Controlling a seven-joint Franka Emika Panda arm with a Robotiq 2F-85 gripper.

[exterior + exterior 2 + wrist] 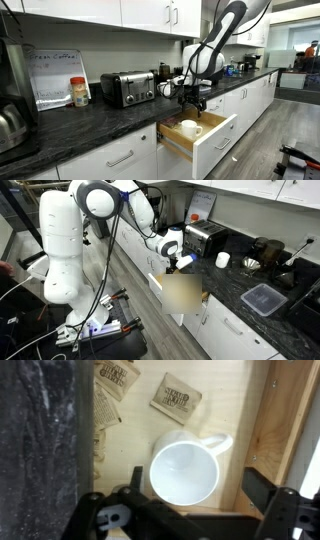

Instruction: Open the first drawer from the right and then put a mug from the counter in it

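The white drawer [213, 142] stands pulled out below the dark counter [90, 118]. A white mug [185, 470] stands upright on its light wood floor, handle toward the drawer's front panel. It also shows in an exterior view [190, 128]. My gripper [197, 490] hangs just above the mug, open, with a finger on each side and a clear gap at the right finger. It shows in both exterior views [193, 100] [172, 260]. A second white mug [222, 260] stands on the counter [235, 280] by the toaster.
A chrome toaster [128, 88] [205, 238] stands on the counter. Paper sachets [175, 397] lie in the drawer behind the mug. The counter's dark edge [40, 440] overhangs the drawer. A clear plastic box [263, 298] sits on the counter further along.
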